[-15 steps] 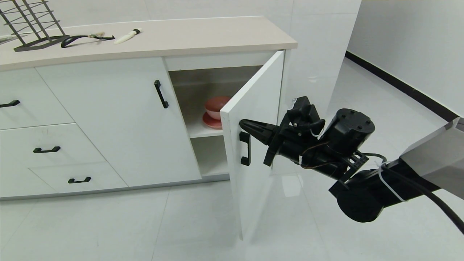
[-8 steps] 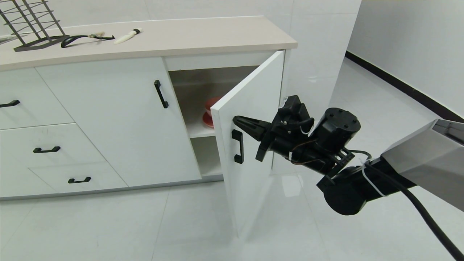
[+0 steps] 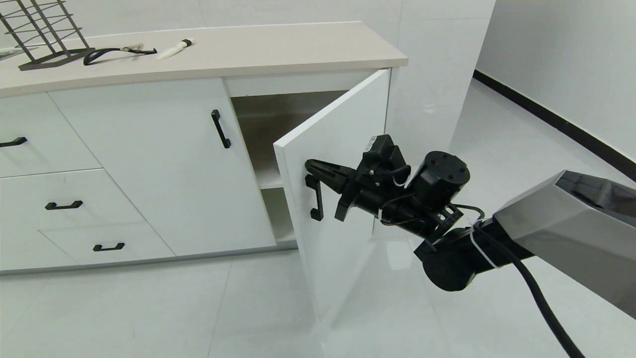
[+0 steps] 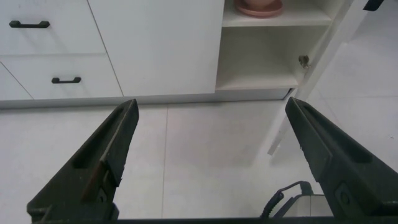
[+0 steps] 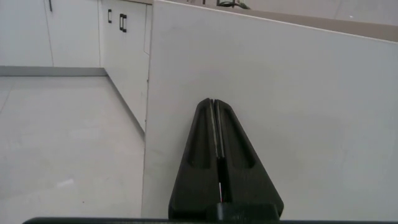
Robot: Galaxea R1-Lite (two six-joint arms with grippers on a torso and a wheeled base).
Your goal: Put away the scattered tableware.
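The white cabinet door (image 3: 343,129) stands half open. My right gripper (image 3: 311,166) is shut, its tips pressed to the door's outer face at the top of the black handle (image 3: 315,199). In the right wrist view the shut right gripper (image 5: 213,107) lies against the door panel (image 5: 298,112). A pink bowl on a plate (image 4: 258,7) sits on the cabinet's upper shelf. My left gripper (image 4: 214,155) hangs open above the floor in front of the cabinet, holding nothing. On the countertop (image 3: 278,47) lie a black ladle (image 3: 107,52) and a white-handled utensil (image 3: 174,48).
A black wire rack (image 3: 39,30) stands at the counter's far left. The left cabinet door (image 3: 164,164) is shut, and drawers with black pulls (image 3: 63,205) lie beyond it. Tiled floor (image 3: 149,308) stretches in front; a wall with a dark skirting (image 3: 546,114) runs at the right.
My right arm has moved left, pushing the door further toward shut. The pink bowl, seen in the opening earlier, is now hidden behind the door in the head view.
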